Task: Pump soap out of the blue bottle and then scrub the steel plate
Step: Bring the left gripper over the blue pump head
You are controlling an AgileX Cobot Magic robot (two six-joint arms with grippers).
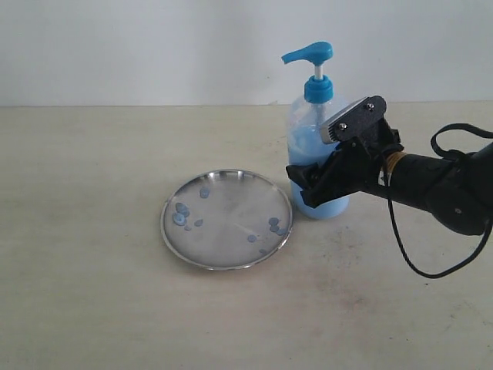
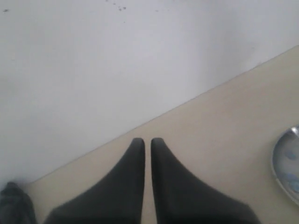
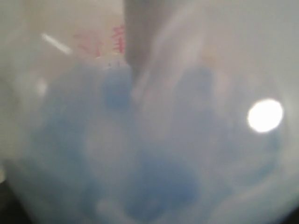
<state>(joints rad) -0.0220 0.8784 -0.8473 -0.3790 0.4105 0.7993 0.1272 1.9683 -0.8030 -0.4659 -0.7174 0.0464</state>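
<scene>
The blue bottle (image 1: 311,127) stands upright at the back of the table, its bright blue pump head (image 1: 312,54) pointing left. My right gripper (image 1: 310,185) grips the bottle low on its body, the near finger lying across the front. The bottle's blurred tinted wall (image 3: 154,140) fills the right wrist view and hides the fingers there. Just left of the bottle lies the steel plate (image 1: 231,208), with soap droplets (image 1: 181,212) scattered on it. My left gripper (image 2: 147,142) is shut on nothing, over the bare table. The plate's rim (image 2: 286,163) shows at that view's edge.
A light beige table (image 1: 92,293) carries everything, with a white wall (image 1: 115,46) behind it. The right arm's black cable (image 1: 431,270) loops down close to the table at the right. The left arm is outside the exterior view.
</scene>
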